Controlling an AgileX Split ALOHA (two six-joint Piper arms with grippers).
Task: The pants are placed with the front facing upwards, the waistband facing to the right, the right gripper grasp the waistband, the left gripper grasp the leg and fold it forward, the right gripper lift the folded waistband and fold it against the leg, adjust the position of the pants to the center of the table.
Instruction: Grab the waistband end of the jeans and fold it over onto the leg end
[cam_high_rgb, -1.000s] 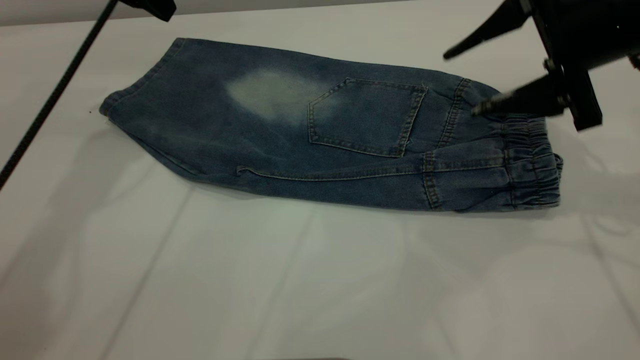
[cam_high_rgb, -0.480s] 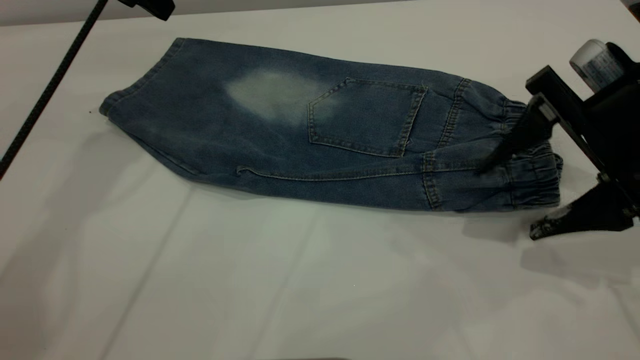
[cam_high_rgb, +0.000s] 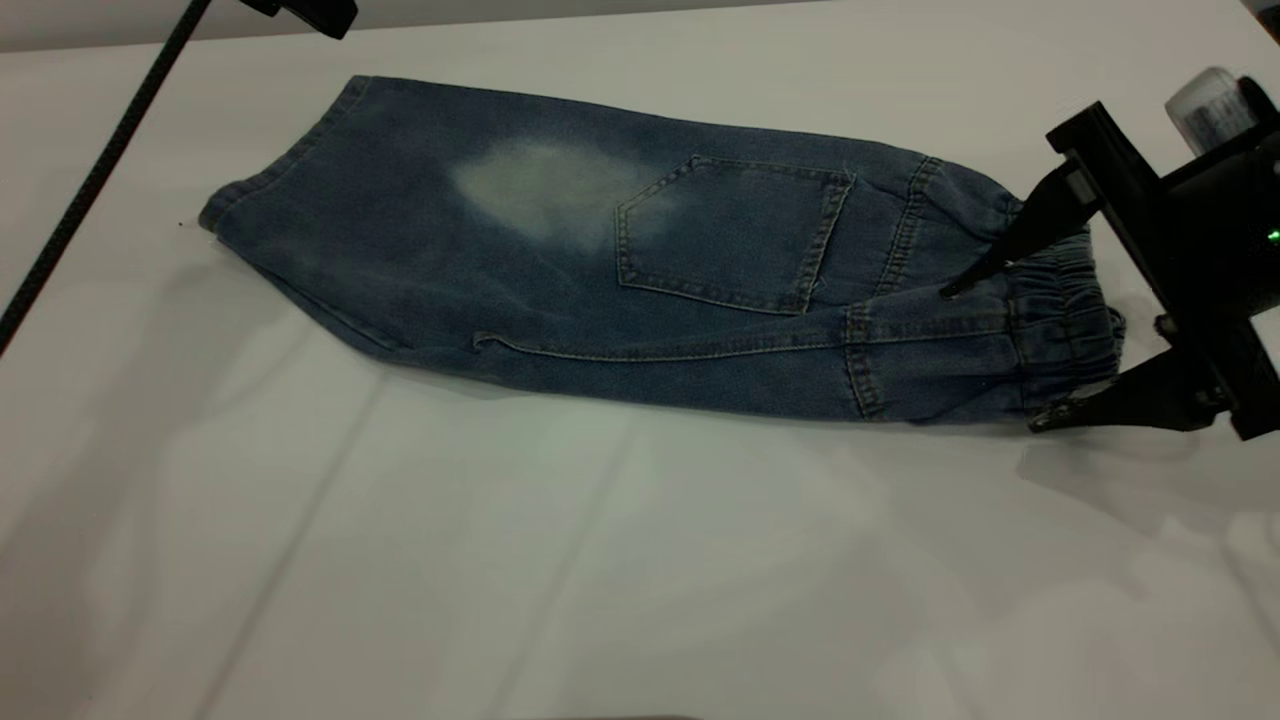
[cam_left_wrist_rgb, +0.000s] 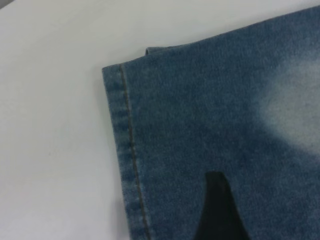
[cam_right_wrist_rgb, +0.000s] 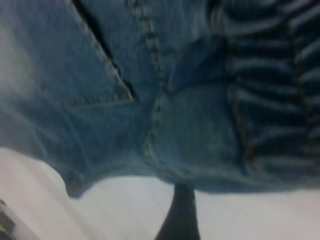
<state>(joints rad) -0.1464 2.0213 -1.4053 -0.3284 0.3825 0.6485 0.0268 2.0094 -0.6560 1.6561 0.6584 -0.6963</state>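
Denim pants (cam_high_rgb: 640, 250) lie folded lengthwise on the white surface (cam_high_rgb: 600, 560), waistband (cam_high_rgb: 1060, 320) rightward, straddled by the right gripper (cam_high_rgb: 995, 350) with fingers spread wide, so closing shallow may pinch only the top layer; the left gripper's fingers cannot be judged.

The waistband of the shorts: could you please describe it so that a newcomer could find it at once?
On the white table lie folded blue denim pants, leg hem to the left. The waistband is their right end, between the open right gripper's fingers. Only it is gathered into dark ruched ridges; the rest is smooth denim.
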